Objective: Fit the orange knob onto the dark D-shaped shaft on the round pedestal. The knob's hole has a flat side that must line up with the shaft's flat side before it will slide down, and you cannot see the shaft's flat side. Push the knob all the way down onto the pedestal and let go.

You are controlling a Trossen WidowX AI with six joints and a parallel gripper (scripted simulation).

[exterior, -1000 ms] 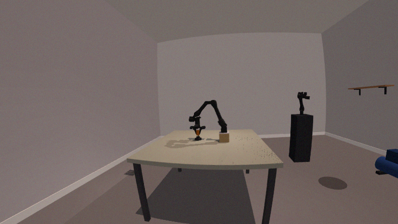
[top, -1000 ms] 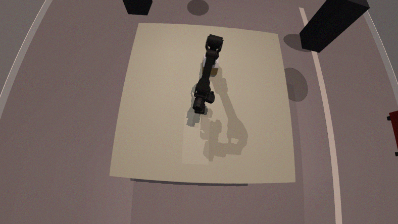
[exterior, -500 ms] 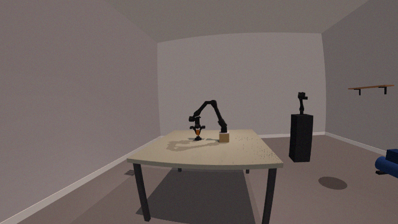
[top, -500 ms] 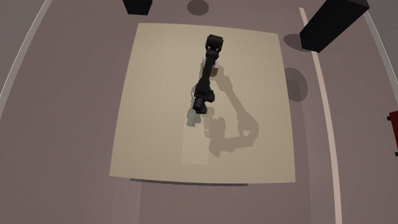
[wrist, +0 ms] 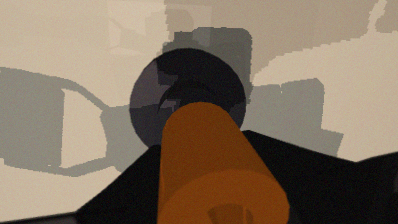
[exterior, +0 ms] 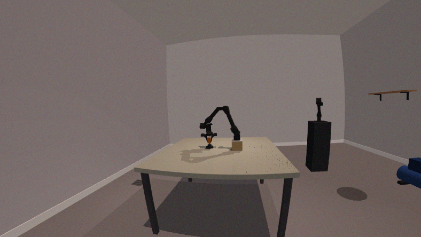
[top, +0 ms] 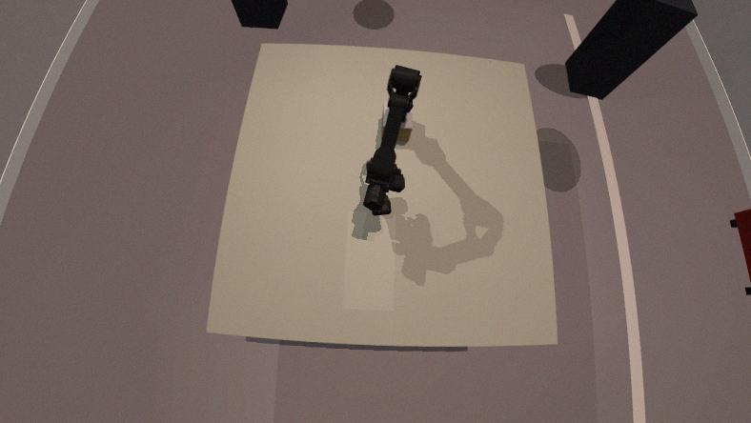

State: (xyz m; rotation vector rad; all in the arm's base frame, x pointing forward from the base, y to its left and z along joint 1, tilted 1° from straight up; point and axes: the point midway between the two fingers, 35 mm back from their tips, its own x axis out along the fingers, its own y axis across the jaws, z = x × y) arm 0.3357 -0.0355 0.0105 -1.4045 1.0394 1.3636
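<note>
The orange knob (exterior: 209,140) (wrist: 205,160) is upright between the fingers of my gripper (exterior: 209,142) (wrist: 202,145), which is shut on it. The round dark pedestal (exterior: 209,146) (wrist: 142,112) stands on the table directly below. In the wrist view the knob's lower end overlaps the pedestal's near part. The shaft is hidden behind the knob, so I cannot tell whether the knob touches it or how the flat sides lie. In the top view the arm covers knob and pedestal.
The pale table (top: 294,262) (exterior: 235,164) carries the arm's base on a light wooden block (exterior: 236,145), to the right of the pedestal in the exterior view. The arm's shadows fall across the table. A black stand (exterior: 318,147) with another arm is off the table.
</note>
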